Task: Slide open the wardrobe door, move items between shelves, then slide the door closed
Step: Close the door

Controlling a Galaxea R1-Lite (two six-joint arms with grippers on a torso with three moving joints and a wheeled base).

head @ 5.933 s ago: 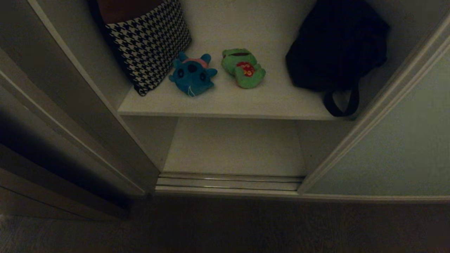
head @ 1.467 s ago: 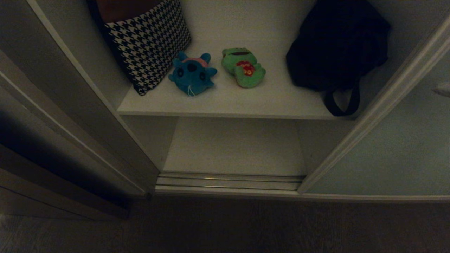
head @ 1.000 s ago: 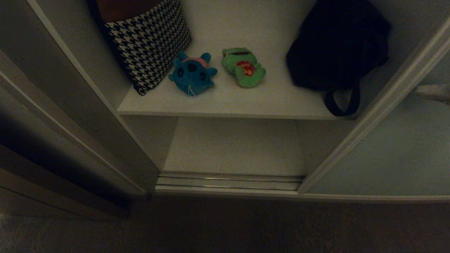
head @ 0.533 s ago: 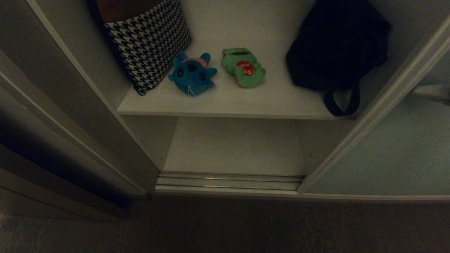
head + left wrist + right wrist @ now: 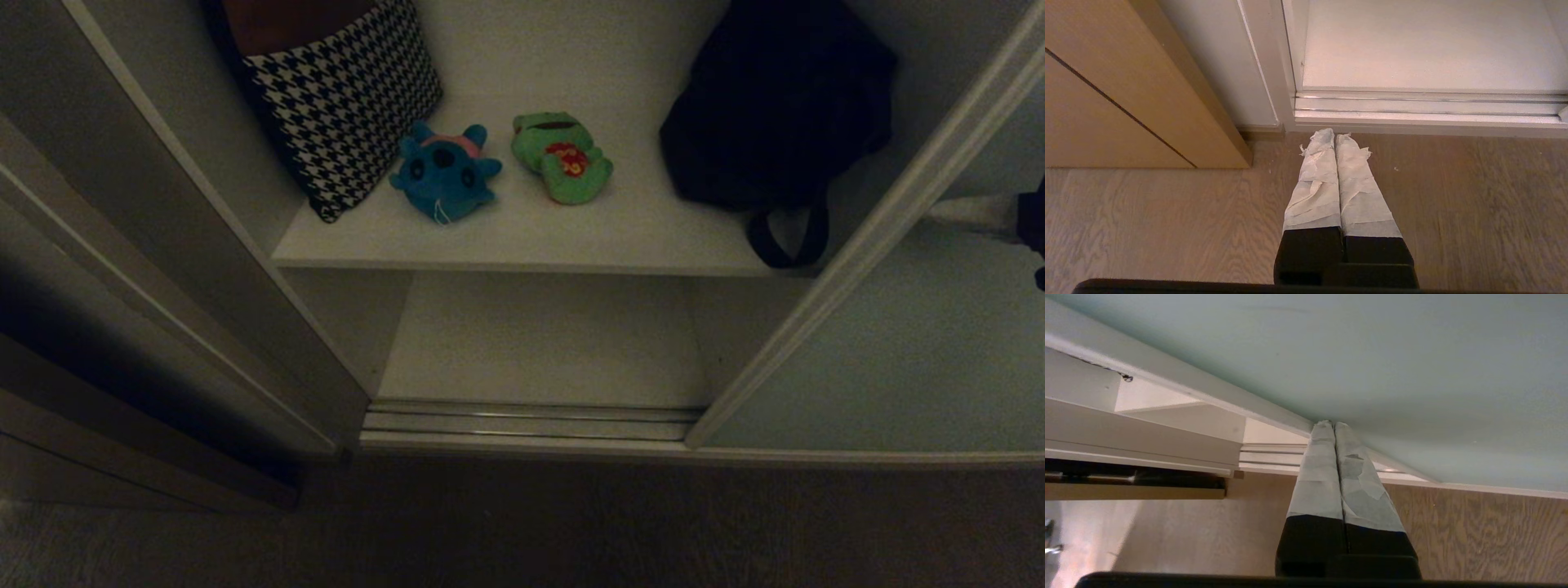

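1. The sliding wardrobe door [image 5: 898,359] stands pushed to the right side, from about 2 to 4 o'clock in the head view, its pale frame edge [image 5: 849,245] running diagonally beside the open compartment
2. On the upper shelf [image 5: 522,241], toward 12 o'clock, the teal-blue plush toy [image 5: 445,173] lies just beside the green plush toy [image 5: 563,157] with red flowered shorts; the two look a little apart
3. The houndstooth cushion [image 5: 347,102] leans at 11 o'clock, its lower edge next to the blue toy; the black bag [image 5: 775,98] sits at 1 o'clock, its strap [image 5: 788,237] hanging over the shelf's front edge
4. The lower shelf [image 5: 543,343] lies bare at the centre, with the metal door track [image 5: 531,420] in front of it toward 6 o'clock
5. The right gripper [image 5: 1334,424] has its tape-wrapped fingers pressed together, holding nothing, tips close to the door panel near its left side frame; it enters the head view at 3 o'clock
6. The left gripper [image 5: 1334,135] hangs over the wooden floor [image 5: 1167,224] in front of the track, its taped fingers pressed together and empty
7. No brand, label or writing can be read anywhere
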